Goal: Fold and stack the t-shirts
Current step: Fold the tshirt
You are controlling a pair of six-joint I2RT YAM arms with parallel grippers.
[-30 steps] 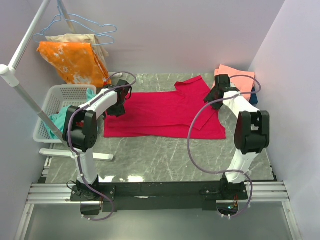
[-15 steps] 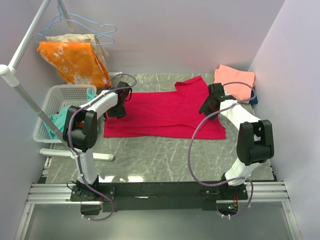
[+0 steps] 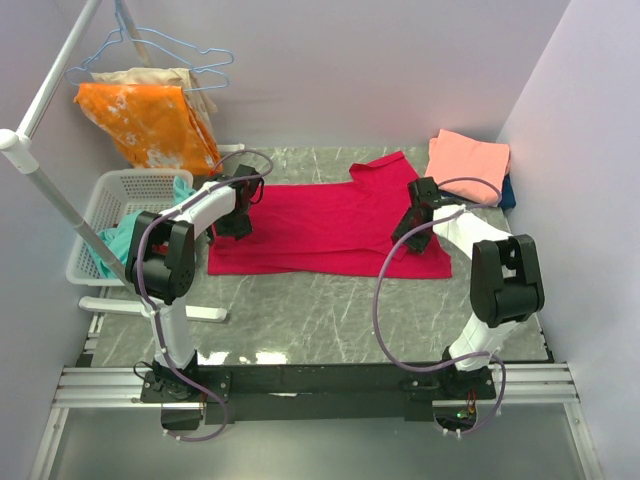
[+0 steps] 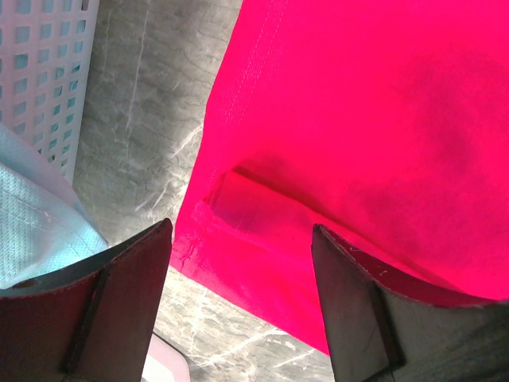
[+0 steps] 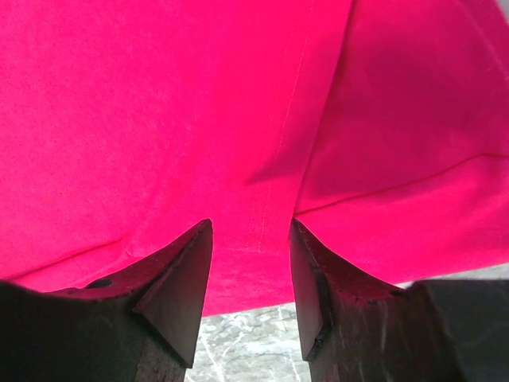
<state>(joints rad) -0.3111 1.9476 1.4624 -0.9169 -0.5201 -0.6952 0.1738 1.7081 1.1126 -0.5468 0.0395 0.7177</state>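
A large crimson-red t-shirt (image 3: 330, 225) lies spread flat across the middle of the marble table. A folded salmon-pink t-shirt (image 3: 468, 160) rests at the back right on a dark blue one (image 3: 509, 190), of which only an edge shows. My left gripper (image 3: 232, 222) hovers open over the red shirt's left hem corner (image 4: 238, 215), its fingers (image 4: 119, 302) wide apart. My right gripper (image 3: 408, 228) stands open low over the shirt's right side, a stitched seam (image 5: 270, 183) between its fingertips (image 5: 183, 270). Nothing is held.
A white basket (image 3: 105, 215) holding teal cloth (image 3: 115, 245) stands at the left table edge, close to my left arm. An orange white-blotched cloth (image 3: 150, 125) hangs on a rack behind it. The rack's pole (image 3: 50, 195) slants across the left. Walls close in on both sides.
My right gripper has moved left and toward me, from beside the pink pile onto the red shirt's right side, its jaws narrowing slightly. The left gripper has stayed put.
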